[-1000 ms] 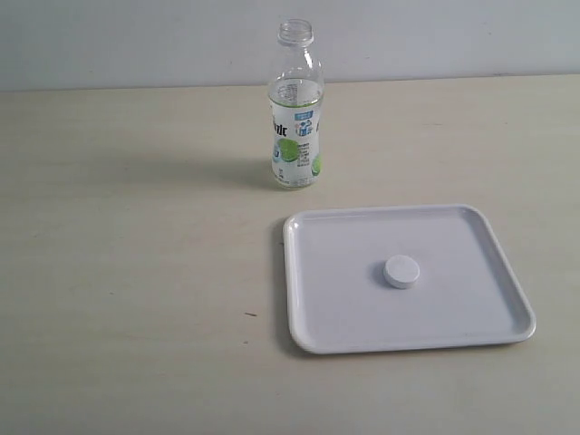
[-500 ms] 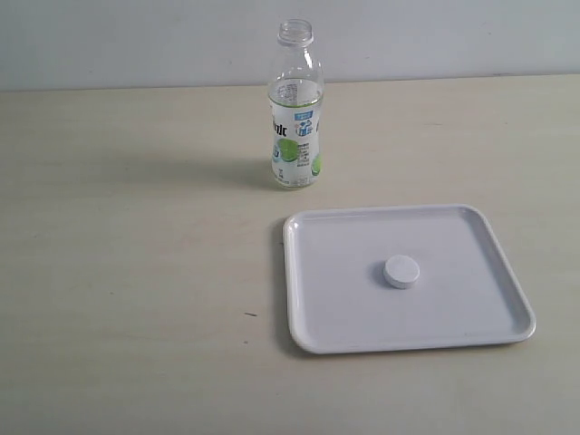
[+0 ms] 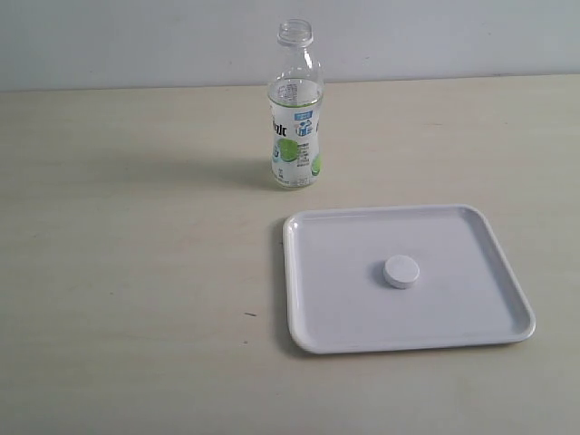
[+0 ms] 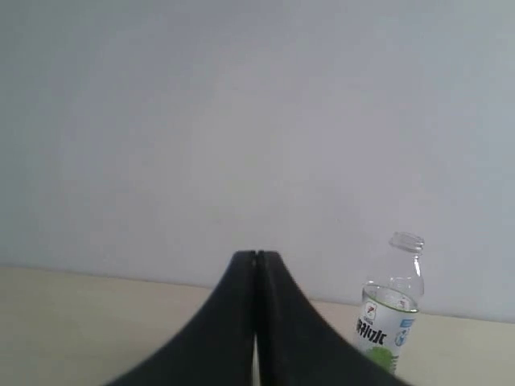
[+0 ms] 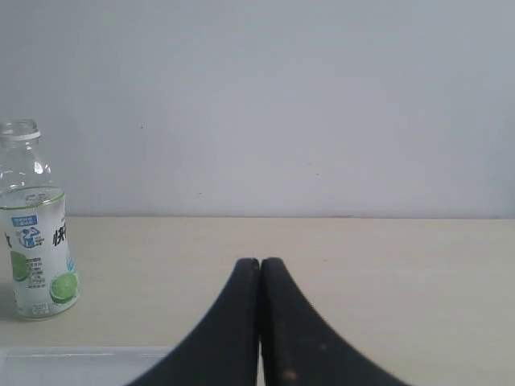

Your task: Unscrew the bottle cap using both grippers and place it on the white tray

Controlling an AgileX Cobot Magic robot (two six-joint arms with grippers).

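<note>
The clear bottle [image 3: 295, 118] with the lime label stands upright at the back of the table, its neck uncapped. The white bottle cap [image 3: 401, 272] lies flat in the middle of the white tray [image 3: 331, 317], in front of and to the right of the bottle. Neither arm shows in the exterior view. In the left wrist view my left gripper [image 4: 256, 256] is shut on nothing, with the bottle [image 4: 388, 318] well beyond it. My right gripper [image 5: 259, 262] is also shut and empty; the bottle [image 5: 36, 241] stands far off, and a strip of the tray [image 5: 80, 366] shows beside the fingers.
The pale wooden table [image 3: 127, 272] stretches to a plain light wall [image 3: 136, 41] behind the bottle. Small dark specks [image 3: 250, 314] mark the tabletop left of the tray.
</note>
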